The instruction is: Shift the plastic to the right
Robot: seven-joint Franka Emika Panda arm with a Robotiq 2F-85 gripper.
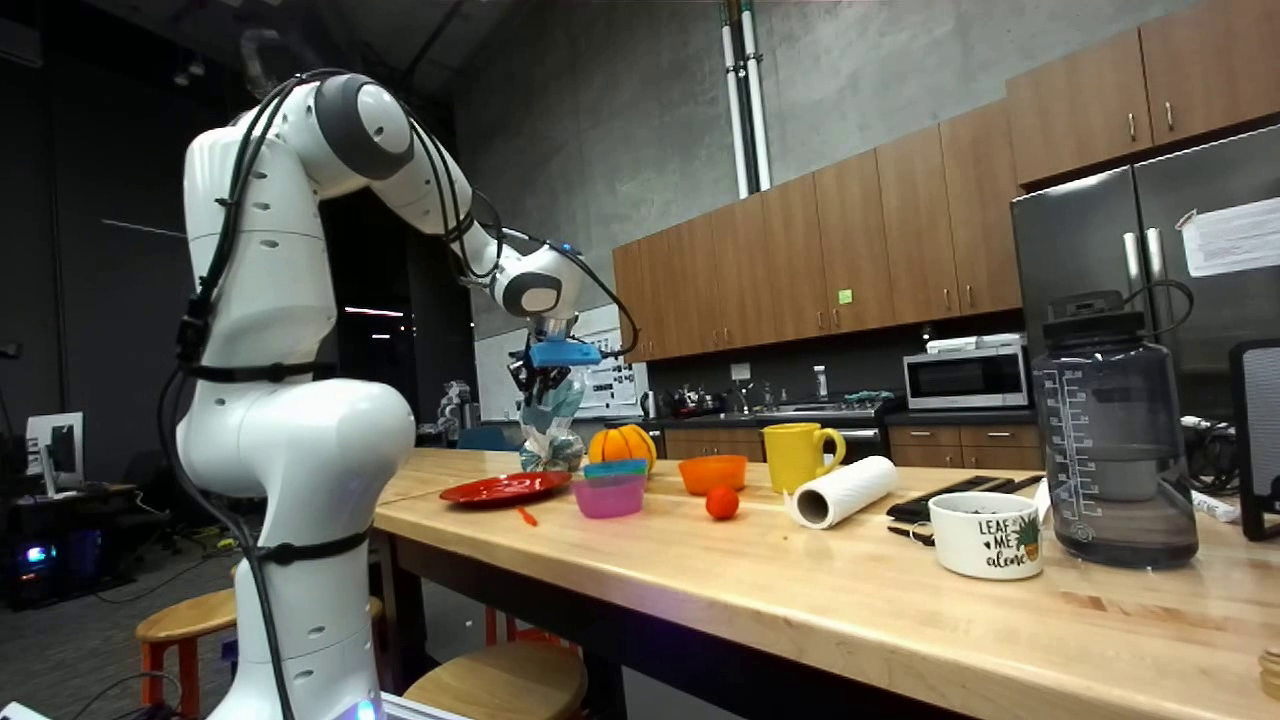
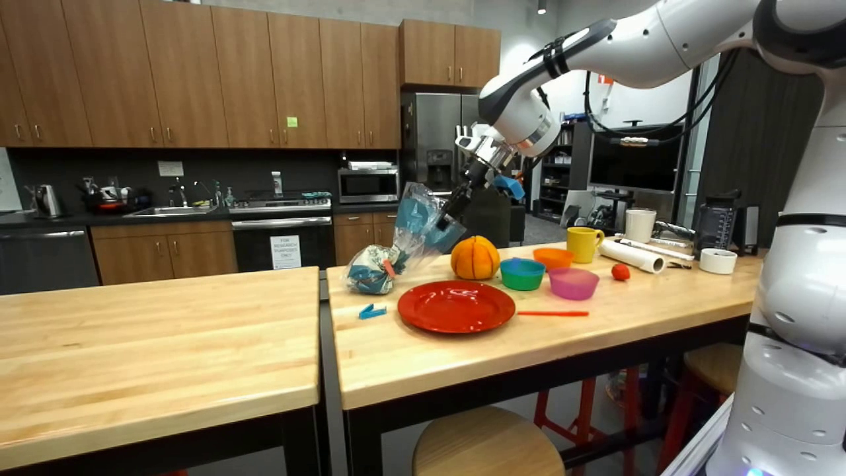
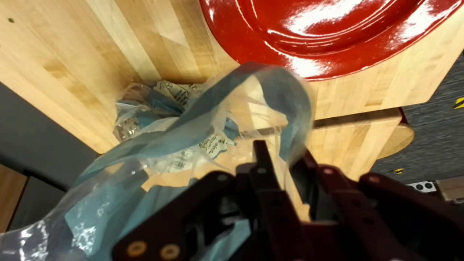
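Currently, high-arched arm, claw tilted down, fingertips apart (by the crinkled plastic bag).

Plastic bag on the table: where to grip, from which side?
I'd pinch the plastic bag by its loose upper film, just above the narrowed neck, coming from above. That film flares up toward the gripper and looks thin; the rounded lower bundle rests on the table and is probably too bulky to pinch cleanly.
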